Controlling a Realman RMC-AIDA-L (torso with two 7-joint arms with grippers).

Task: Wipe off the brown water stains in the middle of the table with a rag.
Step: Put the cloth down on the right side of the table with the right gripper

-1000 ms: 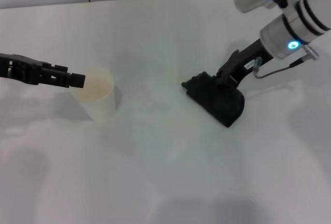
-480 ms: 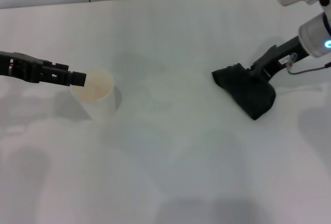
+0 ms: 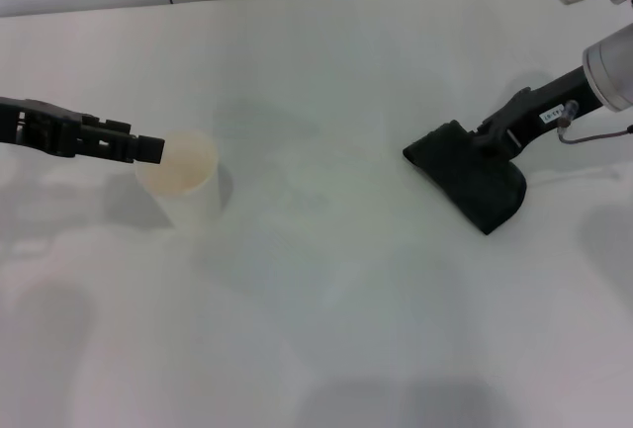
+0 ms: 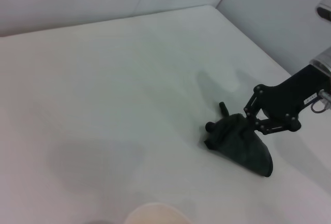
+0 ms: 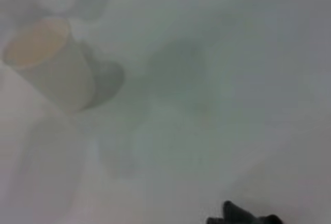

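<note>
We saw our left gripper [image 3: 148, 150] hanging at the near rim of a paper cup [image 3: 183, 183] on the left of the table [image 3: 316, 329]; whether its fingers were parted we could not tell. Farther right, our right gripper [image 3: 482, 143] was clamped on the black rag [image 3: 470, 180], pressed on the tabletop. We made out no distinct brown water stains, only a faint tinge mid-table.

white right arm [image 3: 608, 72] with thin grey cable [image 3: 593, 136], black linkage fingers [image 4: 274, 115]; left arm [image 3: 59, 131] black.
</note>
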